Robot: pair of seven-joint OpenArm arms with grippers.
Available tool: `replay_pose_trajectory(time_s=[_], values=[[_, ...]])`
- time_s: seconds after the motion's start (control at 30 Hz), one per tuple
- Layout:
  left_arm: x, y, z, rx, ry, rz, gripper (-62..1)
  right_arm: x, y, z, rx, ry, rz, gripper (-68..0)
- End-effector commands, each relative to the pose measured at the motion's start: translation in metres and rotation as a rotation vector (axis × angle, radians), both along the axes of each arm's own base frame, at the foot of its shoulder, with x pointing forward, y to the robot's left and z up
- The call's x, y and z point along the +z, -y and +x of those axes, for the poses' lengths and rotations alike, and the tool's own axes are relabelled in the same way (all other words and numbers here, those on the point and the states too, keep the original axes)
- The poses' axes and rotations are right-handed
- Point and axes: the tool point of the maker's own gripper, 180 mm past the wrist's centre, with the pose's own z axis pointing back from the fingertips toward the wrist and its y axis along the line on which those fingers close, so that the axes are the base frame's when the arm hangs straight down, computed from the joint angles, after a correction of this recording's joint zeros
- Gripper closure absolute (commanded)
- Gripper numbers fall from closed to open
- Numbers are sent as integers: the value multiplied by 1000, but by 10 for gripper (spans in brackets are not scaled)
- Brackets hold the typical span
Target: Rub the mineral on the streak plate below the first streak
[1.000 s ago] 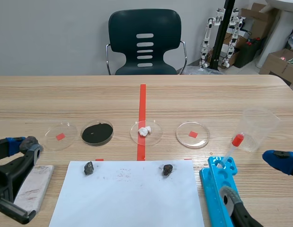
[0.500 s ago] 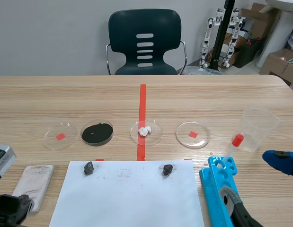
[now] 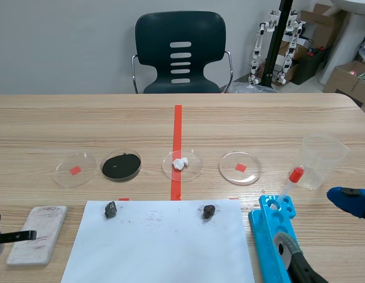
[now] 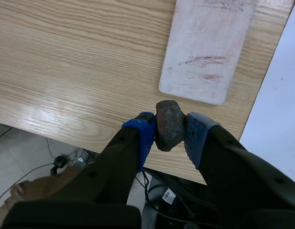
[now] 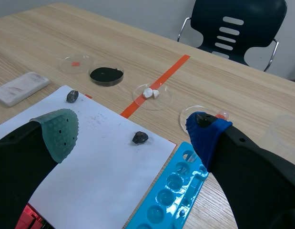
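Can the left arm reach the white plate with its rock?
Probably yes. The rock, clamped in the left jaws, hangs just short of the plate, and nothing lies between them.

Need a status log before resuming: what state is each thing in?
left gripper: shut on mineral
right gripper: open, holding nothing
streak plate: flat on table, reddish streaks on it
cup: upright, looks empty
dropper: leaning in blue rack
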Motion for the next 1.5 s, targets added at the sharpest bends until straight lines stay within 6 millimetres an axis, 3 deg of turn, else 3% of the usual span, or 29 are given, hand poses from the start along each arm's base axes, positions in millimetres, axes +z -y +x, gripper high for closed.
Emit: replay_pose_trajectory(time_s=[0.0,0.4,1.0,1.47], values=[[6,2,7,-24,13,9,-57,7,2,4,-6,32,5,-475],[12,30,29,-94,-15,-43,-57,7,2,4,-6,32,5,-475],[-26,34,34,-71,-157,-50,-57,7,2,4,-6,33,5,-475],[-52,40,40,-69,-159,-169,-57,7,2,4,-6,33,5,-475]])
